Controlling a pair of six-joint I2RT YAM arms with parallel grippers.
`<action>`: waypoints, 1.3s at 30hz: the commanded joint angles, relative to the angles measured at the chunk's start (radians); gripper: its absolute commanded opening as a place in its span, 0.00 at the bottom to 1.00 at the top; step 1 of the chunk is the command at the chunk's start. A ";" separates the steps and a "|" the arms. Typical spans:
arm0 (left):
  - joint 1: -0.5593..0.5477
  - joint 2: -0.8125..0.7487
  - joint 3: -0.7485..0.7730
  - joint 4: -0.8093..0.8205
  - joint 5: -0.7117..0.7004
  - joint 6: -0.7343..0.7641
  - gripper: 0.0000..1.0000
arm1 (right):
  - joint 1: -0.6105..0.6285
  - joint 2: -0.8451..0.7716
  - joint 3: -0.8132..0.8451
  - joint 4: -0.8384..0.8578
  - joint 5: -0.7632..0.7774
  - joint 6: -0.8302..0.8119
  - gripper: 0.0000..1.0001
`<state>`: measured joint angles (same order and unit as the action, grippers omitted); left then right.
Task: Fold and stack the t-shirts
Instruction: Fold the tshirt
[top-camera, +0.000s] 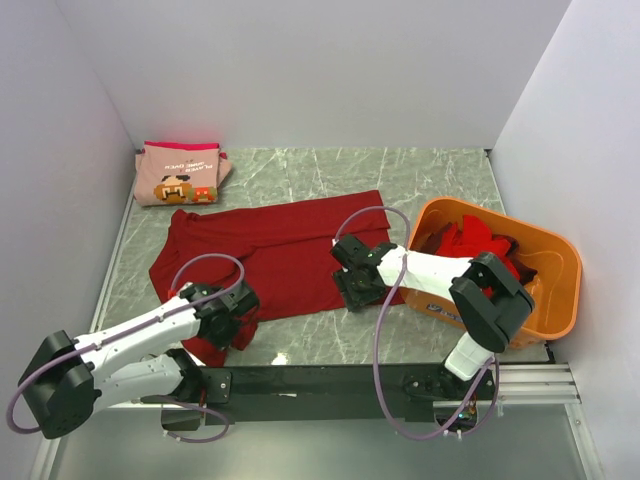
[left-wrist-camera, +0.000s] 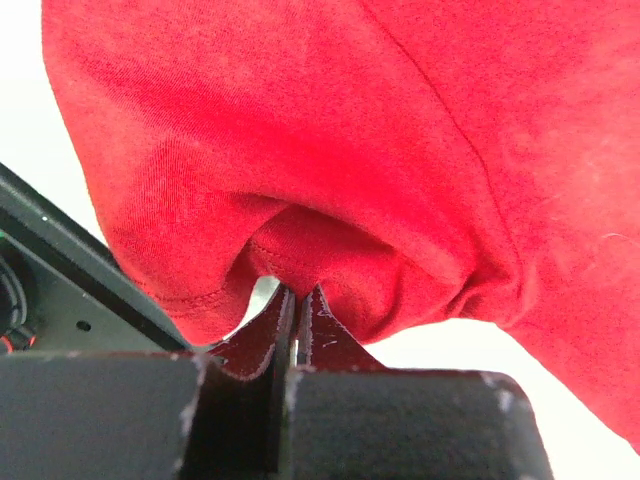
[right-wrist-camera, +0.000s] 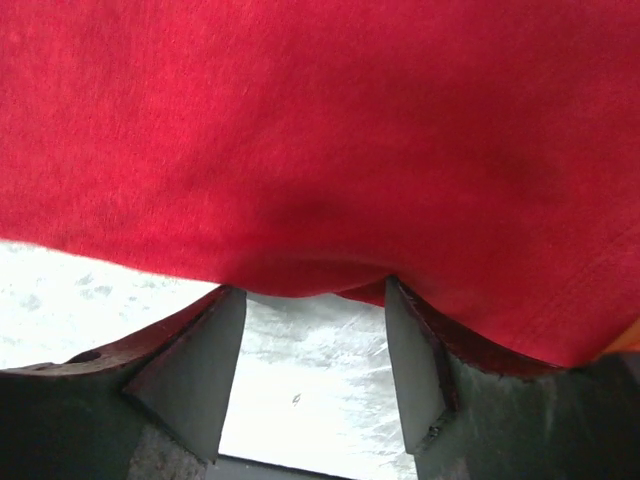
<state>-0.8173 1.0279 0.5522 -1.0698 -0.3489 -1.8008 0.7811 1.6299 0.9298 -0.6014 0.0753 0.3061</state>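
A dark red t-shirt lies spread flat across the middle of the table. My left gripper is shut on its near left corner; in the left wrist view the cloth bunches into the closed jaws of the left gripper. At the shirt's near right hem my right gripper stands open. In the right wrist view the hem sags between the tips of the right gripper, with bare table showing in the gap. A folded pink t-shirt with a brown face print lies at the back left.
An orange tub stands at the right, holding more crumpled red shirts. My right arm reaches along its near wall. White walls close in three sides. A black rail runs along the near edge of the marbled table.
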 joint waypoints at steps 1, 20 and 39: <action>0.004 0.015 0.067 -0.061 -0.041 -0.022 0.01 | 0.001 0.025 0.041 -0.004 0.087 0.010 0.63; 0.063 0.040 0.160 -0.104 -0.150 0.035 0.01 | 0.001 0.005 0.070 -0.023 0.127 -0.010 0.00; 0.256 0.130 0.294 -0.004 -0.274 0.283 0.01 | -0.003 0.030 0.233 -0.037 0.291 -0.039 0.00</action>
<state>-0.6014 1.1431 0.7876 -1.1160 -0.5514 -1.6039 0.7811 1.6531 1.0954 -0.6304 0.2779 0.2878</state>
